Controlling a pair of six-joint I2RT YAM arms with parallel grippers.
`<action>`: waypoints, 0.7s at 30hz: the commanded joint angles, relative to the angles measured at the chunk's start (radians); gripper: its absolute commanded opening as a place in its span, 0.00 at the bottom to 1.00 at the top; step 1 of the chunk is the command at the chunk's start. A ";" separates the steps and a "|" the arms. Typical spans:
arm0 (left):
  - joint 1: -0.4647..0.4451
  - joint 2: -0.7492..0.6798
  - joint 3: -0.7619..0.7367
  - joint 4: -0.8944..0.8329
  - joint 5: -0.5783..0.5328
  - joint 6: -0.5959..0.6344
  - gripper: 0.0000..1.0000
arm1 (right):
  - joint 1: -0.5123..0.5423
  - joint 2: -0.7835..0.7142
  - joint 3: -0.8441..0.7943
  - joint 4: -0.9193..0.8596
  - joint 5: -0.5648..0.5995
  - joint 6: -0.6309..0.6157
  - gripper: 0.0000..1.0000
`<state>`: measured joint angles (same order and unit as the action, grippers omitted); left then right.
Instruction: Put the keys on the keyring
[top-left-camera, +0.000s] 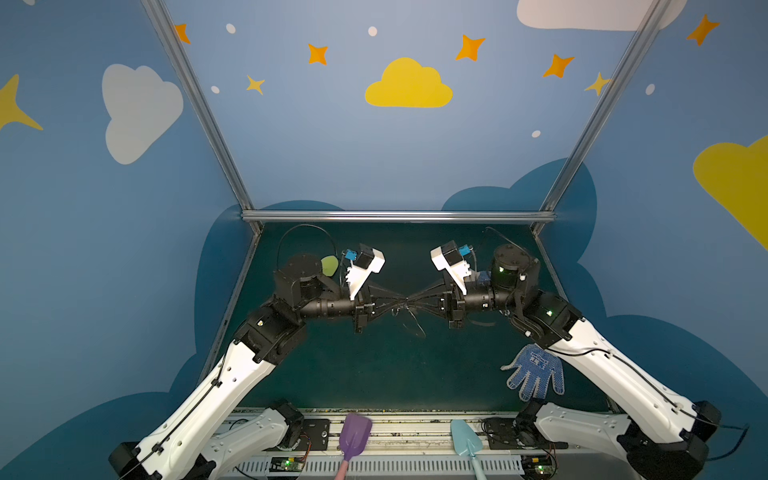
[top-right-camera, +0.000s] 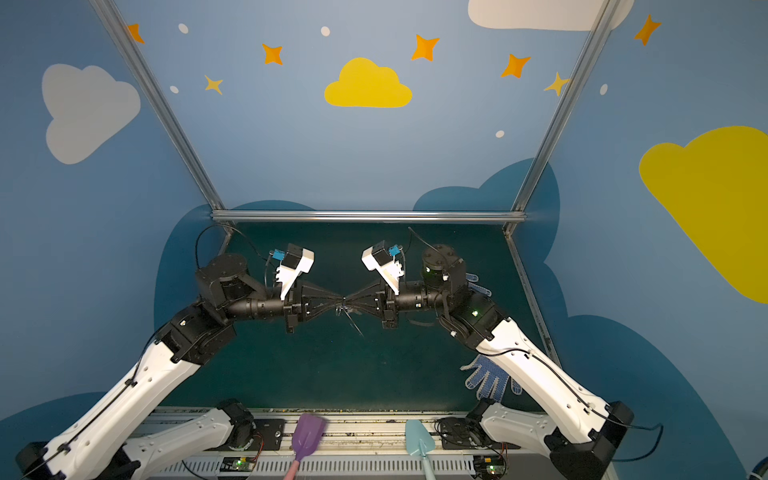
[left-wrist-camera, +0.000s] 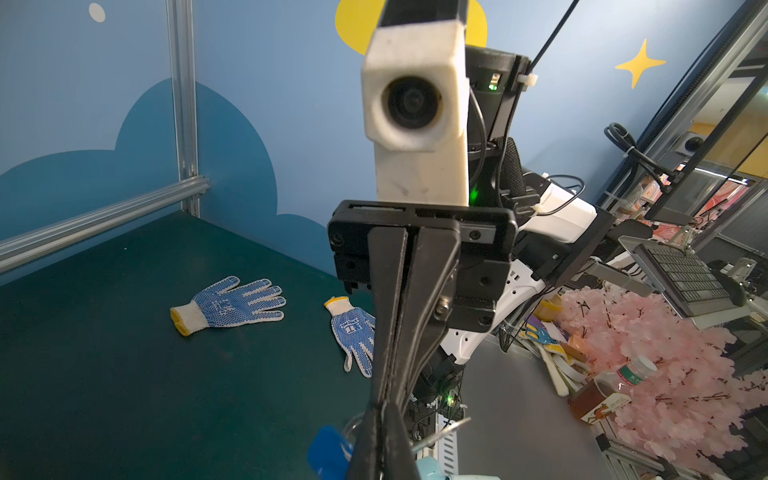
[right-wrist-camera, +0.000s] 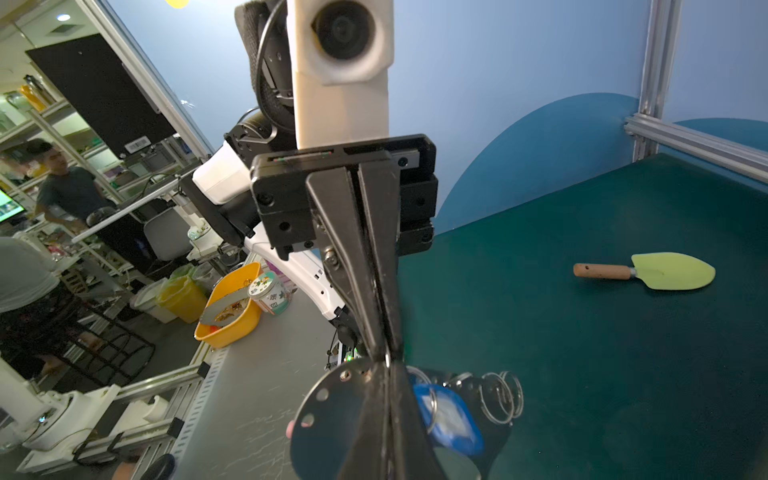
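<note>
Both arms meet fingertip to fingertip above the middle of the green table (top-left-camera: 374, 374). My left gripper (top-left-camera: 400, 302) is shut. The keys' blue tag (left-wrist-camera: 328, 453) and thin ring (left-wrist-camera: 353, 424) hang right beside its fingertips (left-wrist-camera: 376, 419), so it appears to pinch the keys. My right gripper (top-left-camera: 412, 300) is shut on the keyring (right-wrist-camera: 328, 415), a grey plate with small holes at its edge. Metal rings (right-wrist-camera: 500, 397) hang from the plate, and the blue tag (right-wrist-camera: 451, 415) lies against it. In both top views the plate (top-left-camera: 415, 324) shows only as a thin edge hanging below the tips.
A blue-dotted glove (top-left-camera: 536, 370) lies by the right arm and another glove (left-wrist-camera: 232, 305) further back. A green trowel (right-wrist-camera: 665, 272) rests at the back left behind the left arm. A purple scoop (top-left-camera: 353, 436) and a light blue scoop (top-left-camera: 467, 440) lie on the front rail.
</note>
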<state>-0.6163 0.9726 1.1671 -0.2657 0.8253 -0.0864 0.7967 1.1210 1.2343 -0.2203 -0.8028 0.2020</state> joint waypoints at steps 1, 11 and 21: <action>0.002 -0.015 0.002 0.037 0.006 0.002 0.04 | 0.012 0.001 0.021 -0.003 -0.026 -0.008 0.00; 0.026 -0.030 -0.025 -0.028 -0.220 0.001 0.54 | 0.012 0.081 0.232 -0.376 0.239 -0.061 0.00; 0.038 -0.052 -0.064 -0.115 -0.465 -0.093 0.48 | 0.007 0.305 0.509 -0.775 0.653 0.005 0.00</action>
<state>-0.5823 0.9360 1.1133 -0.3412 0.4477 -0.1455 0.8066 1.4086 1.6947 -0.8410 -0.3161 0.1780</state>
